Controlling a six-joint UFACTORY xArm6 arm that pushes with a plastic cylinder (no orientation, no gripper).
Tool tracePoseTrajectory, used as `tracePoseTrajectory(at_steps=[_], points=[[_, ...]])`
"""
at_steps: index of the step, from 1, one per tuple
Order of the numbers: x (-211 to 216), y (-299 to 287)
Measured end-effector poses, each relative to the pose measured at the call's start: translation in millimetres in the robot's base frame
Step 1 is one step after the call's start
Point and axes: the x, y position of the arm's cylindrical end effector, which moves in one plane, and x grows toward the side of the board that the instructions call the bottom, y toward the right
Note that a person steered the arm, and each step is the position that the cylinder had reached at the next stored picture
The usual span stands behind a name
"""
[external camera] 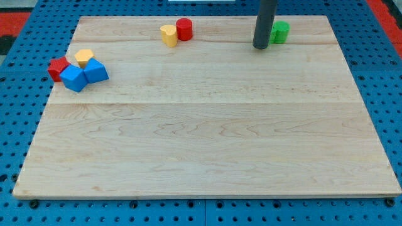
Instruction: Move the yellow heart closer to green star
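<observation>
Camera view: one frame, looking down on a pale wooden board [207,125] set on a blue pegboard surface [19,94].
Yellow heart block [168,35]: near the view's top, left of centre, lying flat; its lobes are only just readable.
Red cylinder block [184,29]: touching the yellow heart on its right side.
Green star block [279,32]: near the view's top, right of centre, well apart from the heart; its left part is hidden behind the rod, so the star points are hard to make out.
My tip [260,47]: lower end of the straight dark rod, resting on the board just beside the green star's left edge; contact cannot be confirmed. The rod's upper part is cut off by the view's top. It holds nothing.
Left cluster: yellow hexagon-like block [84,58], red block [58,68] of unclear shape, partly covered, and two blue blocks [74,78] [96,70], all touching.
</observation>
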Motion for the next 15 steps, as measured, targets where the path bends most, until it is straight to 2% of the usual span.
tracePoseTrajectory(at_steps=[1,2,3,4,5,7,8,9,10,13,15], points=[[0.0,-20.6],[0.0,-99.1],[1.0,-122.5],[5.7,-192.8],[-1.4,-210.4],[-41.1,-209.2],[-65.0,-233.5],[-79.4,-232.1],[-79.3,-199.5],[-33.4,-160.1],[-17.3,-87.2]])
